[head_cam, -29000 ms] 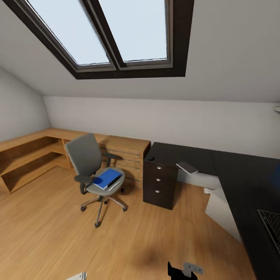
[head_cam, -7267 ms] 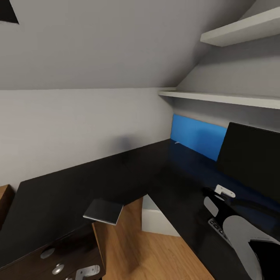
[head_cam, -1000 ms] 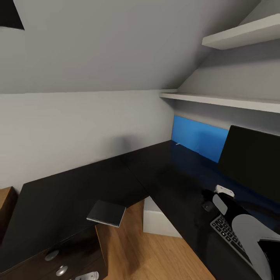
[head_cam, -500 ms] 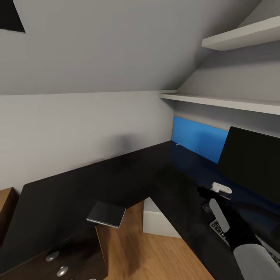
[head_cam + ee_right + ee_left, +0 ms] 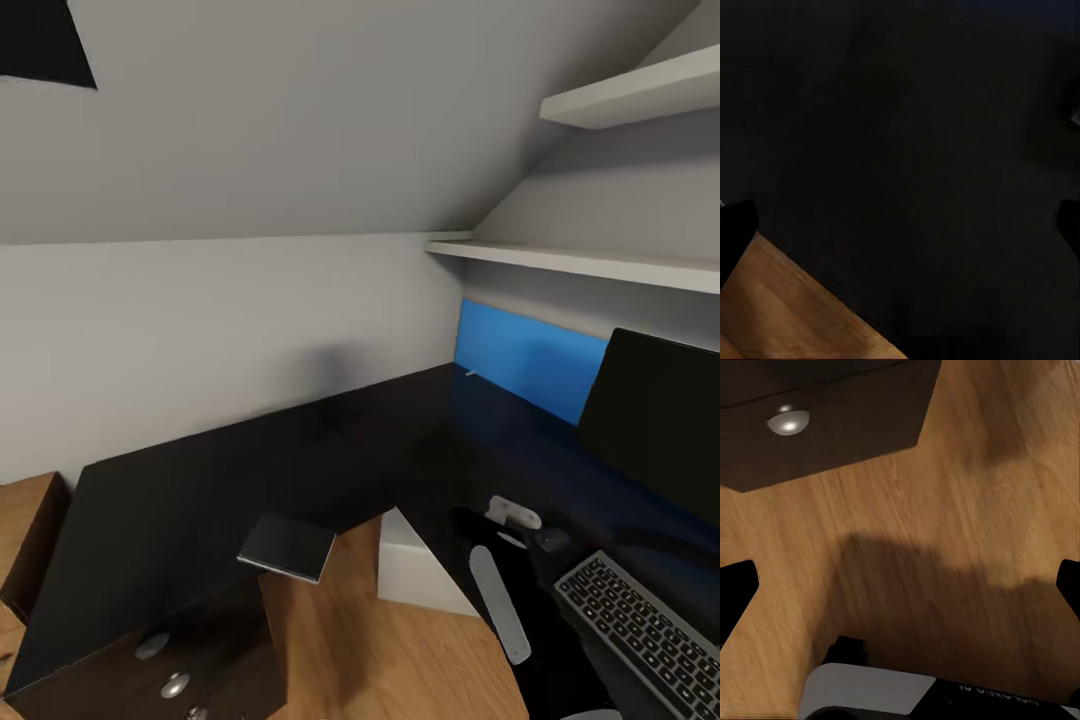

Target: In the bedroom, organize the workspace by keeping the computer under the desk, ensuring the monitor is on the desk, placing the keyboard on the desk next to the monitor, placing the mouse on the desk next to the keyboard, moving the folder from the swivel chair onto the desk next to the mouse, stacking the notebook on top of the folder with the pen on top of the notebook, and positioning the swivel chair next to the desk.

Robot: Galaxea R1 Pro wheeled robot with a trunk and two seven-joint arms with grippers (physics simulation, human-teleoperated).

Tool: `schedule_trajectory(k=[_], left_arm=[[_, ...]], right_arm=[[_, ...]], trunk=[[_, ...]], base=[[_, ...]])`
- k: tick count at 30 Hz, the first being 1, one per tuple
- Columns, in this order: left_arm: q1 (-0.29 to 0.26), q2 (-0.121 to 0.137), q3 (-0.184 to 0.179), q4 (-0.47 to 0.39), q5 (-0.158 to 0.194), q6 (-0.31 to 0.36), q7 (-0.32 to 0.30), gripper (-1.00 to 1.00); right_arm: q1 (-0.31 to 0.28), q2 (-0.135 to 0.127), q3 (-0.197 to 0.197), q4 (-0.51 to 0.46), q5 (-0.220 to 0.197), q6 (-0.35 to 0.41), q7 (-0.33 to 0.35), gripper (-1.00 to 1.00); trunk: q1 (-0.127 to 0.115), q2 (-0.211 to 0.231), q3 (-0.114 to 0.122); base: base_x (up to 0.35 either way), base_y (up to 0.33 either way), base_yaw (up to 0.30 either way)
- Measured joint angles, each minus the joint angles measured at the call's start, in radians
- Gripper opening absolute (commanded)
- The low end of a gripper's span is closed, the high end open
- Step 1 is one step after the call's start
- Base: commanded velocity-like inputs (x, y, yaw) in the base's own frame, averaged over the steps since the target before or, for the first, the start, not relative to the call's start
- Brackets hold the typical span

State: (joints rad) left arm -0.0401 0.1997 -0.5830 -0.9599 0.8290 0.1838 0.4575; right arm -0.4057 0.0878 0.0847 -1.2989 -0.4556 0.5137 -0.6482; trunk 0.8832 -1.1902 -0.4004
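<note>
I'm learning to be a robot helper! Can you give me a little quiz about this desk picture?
1. True or false: the keyboard lies on the floor.
2. What is the mouse resting on? A) a shelf B) the desk C) a chair
3. Fill in: the notebook sticks out over the desk's ____.
Key: 1 false, it is on the desk; 2 B; 3 edge.
</note>
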Motion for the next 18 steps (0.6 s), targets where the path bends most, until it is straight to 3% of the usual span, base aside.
schedule_trajectory(k=[4, 10, 18], left_arm=[[0.000, 0.000, 0.000, 0.001, 0.000, 0.000, -0.001, 1.00], [0.000, -0.001, -0.001, 0.018, -0.002, 0.001, -0.001, 1.00], [0.000, -0.002, 0.000, 0.026, -0.003, 0.000, -0.001, 1.00]], right_arm=[[0.000, 0.005, 0.096, 0.037, 0.000, -0.037, -0.029, 1.00], [0.000, 0.007, 0.191, 0.129, 0.004, -0.122, -0.039, 1.00], [0.000, 0.009, 0.226, 0.174, 0.005, -0.173, -0.039, 1.00]], trunk=[[0.000, 0.000, 0.000], [0.000, 0.000, 0.000], [0.000, 0.000, 0.000]], base=[[-0.202, -0.136, 0.269], [-0.237, -0.229, 0.276], [-0.062, -0.094, 0.279]])
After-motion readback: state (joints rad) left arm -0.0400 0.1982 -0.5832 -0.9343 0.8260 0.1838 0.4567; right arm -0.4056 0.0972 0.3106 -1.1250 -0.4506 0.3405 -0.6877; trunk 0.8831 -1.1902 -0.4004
